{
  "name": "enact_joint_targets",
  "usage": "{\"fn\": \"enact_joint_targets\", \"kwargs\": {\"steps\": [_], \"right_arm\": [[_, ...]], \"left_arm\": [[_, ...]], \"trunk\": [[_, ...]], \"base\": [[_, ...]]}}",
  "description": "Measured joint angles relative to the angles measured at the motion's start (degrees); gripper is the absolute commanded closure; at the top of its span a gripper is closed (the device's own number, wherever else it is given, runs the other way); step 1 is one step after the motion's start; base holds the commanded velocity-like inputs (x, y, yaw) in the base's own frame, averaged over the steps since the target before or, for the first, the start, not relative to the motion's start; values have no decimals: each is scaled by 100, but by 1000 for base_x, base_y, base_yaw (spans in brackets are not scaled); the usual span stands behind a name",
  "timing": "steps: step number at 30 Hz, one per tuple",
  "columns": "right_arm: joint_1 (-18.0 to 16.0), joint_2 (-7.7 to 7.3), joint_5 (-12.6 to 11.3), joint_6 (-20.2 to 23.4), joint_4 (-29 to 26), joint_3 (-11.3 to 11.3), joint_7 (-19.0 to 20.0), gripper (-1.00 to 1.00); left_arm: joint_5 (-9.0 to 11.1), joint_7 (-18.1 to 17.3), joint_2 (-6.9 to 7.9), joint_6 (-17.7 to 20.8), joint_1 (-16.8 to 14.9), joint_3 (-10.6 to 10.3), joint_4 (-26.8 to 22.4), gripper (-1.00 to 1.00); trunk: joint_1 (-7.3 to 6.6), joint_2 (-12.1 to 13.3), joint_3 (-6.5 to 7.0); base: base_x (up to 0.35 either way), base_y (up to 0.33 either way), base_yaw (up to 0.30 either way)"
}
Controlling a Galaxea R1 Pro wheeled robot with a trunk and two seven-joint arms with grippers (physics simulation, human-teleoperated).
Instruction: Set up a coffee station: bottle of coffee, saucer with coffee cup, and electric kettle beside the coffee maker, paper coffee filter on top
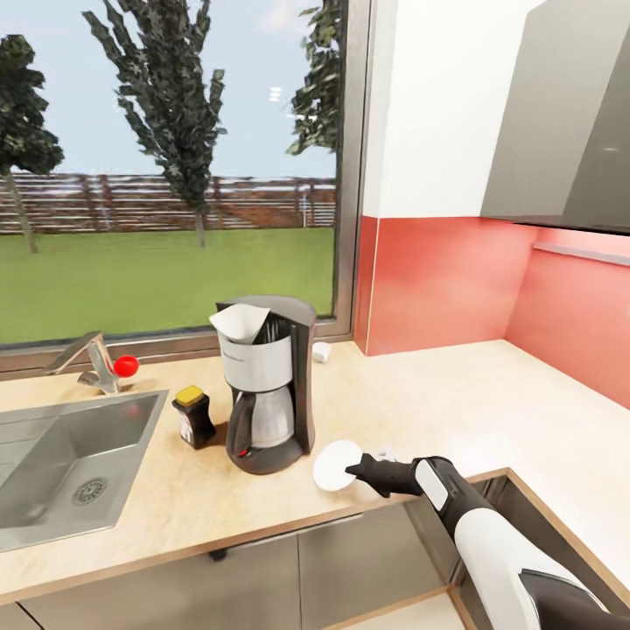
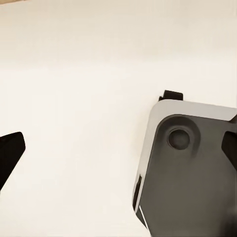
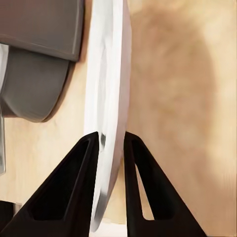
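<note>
The saucer (image 1: pixel 337 464) is a thin white disc, a little below the middle of the head view, just right of the base of the coffee maker (image 1: pixel 267 385). In the right wrist view the saucer (image 3: pixel 106 113) shows edge-on, and the two black fingers (image 3: pixel 74 187) of the right end effector (image 1: pixel 357 471) are clamped on its rim, one on each face. I judge it stiff, light and smooth like glazed ceramic, so it can slip or turn between the fingers, and it would chip if it dropped on the table (image 1: pixel 455 402). The rim is the only good place to hold it, because the disc is too flat to be taken from above once it lies down. I cannot tell whether it already touches the table or hangs just above it.

The coffee maker stands upright in the middle of the frame, with a white paper filter (image 1: pixel 241 322) in its open top. The bottle of coffee (image 1: pixel 194 416), dark with a yellow cap, stands just to its left, near the sink (image 1: pixel 79 464) at the lower left. A small white object (image 1: pixel 321 352) sits behind the coffee maker near the window; it is too small to name. No kettle is to be seen here.

The left wrist view looks down on a pale surface and a grey part of the robot; of the left end effector only dark finger tips at the frame edges appear, well apart.
</note>
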Motion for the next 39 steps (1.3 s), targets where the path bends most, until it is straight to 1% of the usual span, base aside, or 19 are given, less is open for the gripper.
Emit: {"fn": "enact_joint_targets", "kwargs": {"steps": [11,15,20,39], "right_arm": [[0,0,-2,1,1,0,0,100],[0,0,2,0,37,0,0,100],[-1,1,-57,13,109,-14,2,100],[-1,6,-61,13,113,-13,1,100]], "left_arm": [[-4,-8,-9,0,8,0,11,-100],[3,-2,-11,-3,9,1,114,-100],[5,3,-5,-7,9,5,226,-100],[5,3,-7,-8,9,6,240,-100]], "trunk": [[0,-1,0],[1,0,0],[1,-1,0],[1,-1,0]], "base": [[75,0,0],[12,0,0],[1,35,0],[0,18,0]]}}
